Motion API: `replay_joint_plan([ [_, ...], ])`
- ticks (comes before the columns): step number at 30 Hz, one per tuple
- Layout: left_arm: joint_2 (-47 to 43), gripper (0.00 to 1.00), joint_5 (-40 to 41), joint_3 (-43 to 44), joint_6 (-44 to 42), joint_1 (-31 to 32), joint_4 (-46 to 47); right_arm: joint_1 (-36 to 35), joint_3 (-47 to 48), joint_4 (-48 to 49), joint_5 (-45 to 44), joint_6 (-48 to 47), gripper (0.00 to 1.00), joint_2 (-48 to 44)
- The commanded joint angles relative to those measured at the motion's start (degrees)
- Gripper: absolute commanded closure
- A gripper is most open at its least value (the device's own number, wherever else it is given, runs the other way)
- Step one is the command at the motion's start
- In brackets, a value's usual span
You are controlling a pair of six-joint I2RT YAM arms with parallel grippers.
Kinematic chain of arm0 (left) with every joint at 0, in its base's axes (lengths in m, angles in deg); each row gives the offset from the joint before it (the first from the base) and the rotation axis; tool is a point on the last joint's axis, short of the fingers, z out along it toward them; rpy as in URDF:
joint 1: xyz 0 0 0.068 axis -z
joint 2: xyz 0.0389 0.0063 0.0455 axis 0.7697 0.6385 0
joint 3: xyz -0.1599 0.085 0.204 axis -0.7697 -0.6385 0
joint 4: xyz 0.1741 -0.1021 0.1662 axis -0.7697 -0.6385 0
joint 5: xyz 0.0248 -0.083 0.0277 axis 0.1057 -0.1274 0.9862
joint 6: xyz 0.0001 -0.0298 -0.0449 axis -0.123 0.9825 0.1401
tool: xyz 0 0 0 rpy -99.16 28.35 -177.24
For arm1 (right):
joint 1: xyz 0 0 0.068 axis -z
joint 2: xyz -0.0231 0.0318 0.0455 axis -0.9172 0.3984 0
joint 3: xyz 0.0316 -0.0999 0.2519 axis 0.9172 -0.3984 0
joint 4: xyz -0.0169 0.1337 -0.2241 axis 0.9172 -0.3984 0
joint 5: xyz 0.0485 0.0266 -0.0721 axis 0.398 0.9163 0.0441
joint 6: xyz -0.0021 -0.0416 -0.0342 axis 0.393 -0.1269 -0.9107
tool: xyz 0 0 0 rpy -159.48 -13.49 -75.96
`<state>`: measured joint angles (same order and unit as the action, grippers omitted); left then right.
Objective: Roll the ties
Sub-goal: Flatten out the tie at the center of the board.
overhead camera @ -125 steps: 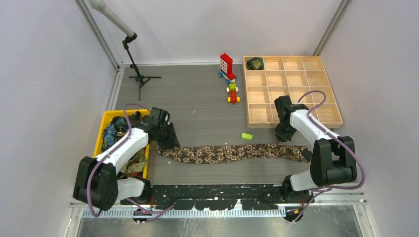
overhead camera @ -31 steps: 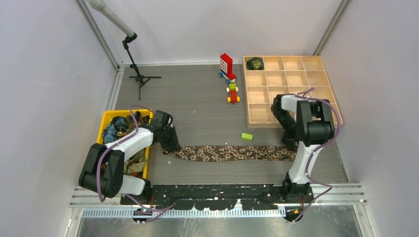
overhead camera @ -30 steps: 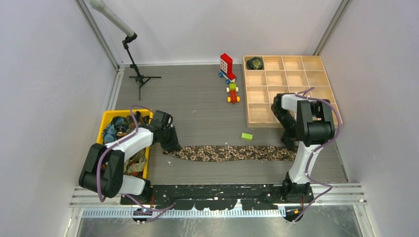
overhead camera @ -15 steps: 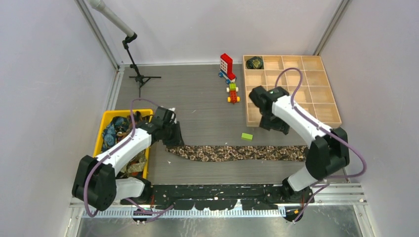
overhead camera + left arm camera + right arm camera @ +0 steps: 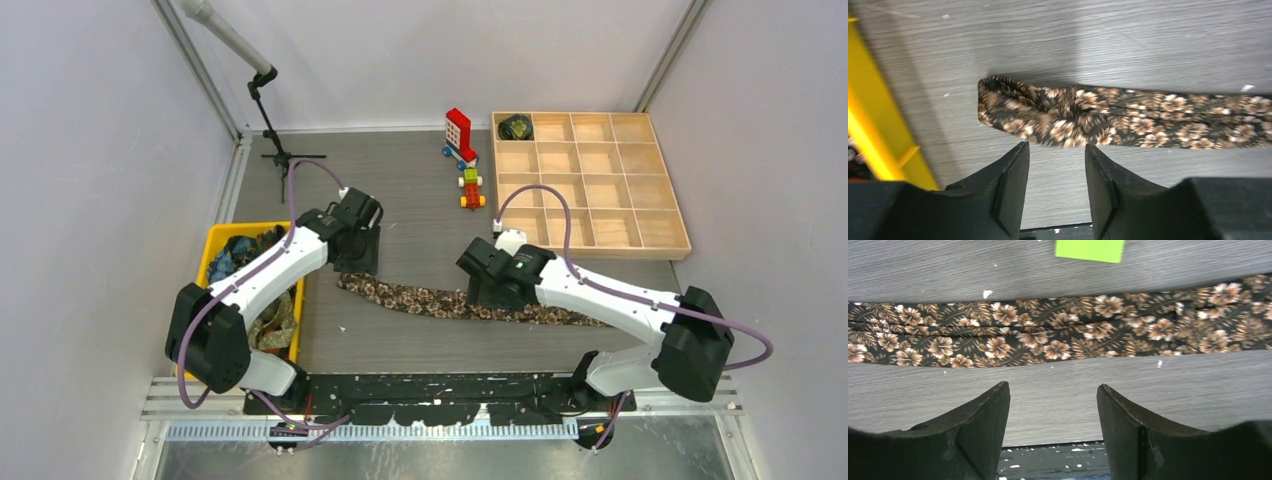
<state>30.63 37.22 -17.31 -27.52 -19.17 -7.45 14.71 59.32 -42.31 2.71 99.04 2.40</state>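
Observation:
A brown flowered tie [image 5: 450,303] lies flat across the table, slanting from upper left to lower right. My left gripper [image 5: 357,265] hovers just behind its left end [image 5: 998,100], open and empty [image 5: 1055,146]. Over the tie's middle [image 5: 1048,337] my right gripper [image 5: 487,297] stands wide open with nothing between its fingers [image 5: 1053,386]. A small dark rolled tie [image 5: 516,127] sits in the back left cell of the wooden tray [image 5: 640,252]. More ties [image 5: 240,258] are heaped in the yellow bin [image 5: 299,330].
A small green block [image 5: 1090,249] lies just beyond the tie by my right gripper. Toy bricks [image 5: 459,135] and a small toy vehicle [image 5: 470,190] stand left of the tray. A microphone stand [image 5: 270,120] is at the back left.
Both grippers have left the tie's ends. The left one opened and moved back. The right arm swung left to the tie's middle. The tie now lies slanted.

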Motion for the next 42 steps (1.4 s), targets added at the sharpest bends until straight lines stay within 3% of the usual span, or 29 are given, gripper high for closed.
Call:
replay_joint_plan([
  [1,-0.4,0.51,9.8,2.8,-1.4,0.0,-10.2,-3.1,1.7,6.2,0.0,3.6,0.32,4.2],
  [4,-2.4,0.44,9.6,3.3,-1.0,0.0,-11.4,-5.1,2.7,8.3,0.2,3.6,0.34,6.5],
  [8,-2.6,0.41,6.9,5.3,-2.5,0.0,-9.9,-6.8,2.3,13.5,2.1,3.1,0.40,8.3],
  [14,10.0,0.52,-4.2,12.6,-6.9,-0.3,-7.6,-12.5,3.6,16.6,-2.9,2.0,0.44,13.5],
  [23,27.5,0.58,-15.9,22.0,-7.7,-0.4,-6.8,-17.0,5.7,21.5,-4.1,4.9,0.60,22.1],
  [29,30.6,0.63,-19.5,22.2,-7.1,-0.4,-6.4,-17.6,6.9,22.5,-5.2,6.6,0.67,27.5],
  [42,29.4,0.67,-21.8,15.2,-6.7,-0.4,-5.6,-17.5,15.0,12.4,-13.2,7.8,0.69,33.2],
])
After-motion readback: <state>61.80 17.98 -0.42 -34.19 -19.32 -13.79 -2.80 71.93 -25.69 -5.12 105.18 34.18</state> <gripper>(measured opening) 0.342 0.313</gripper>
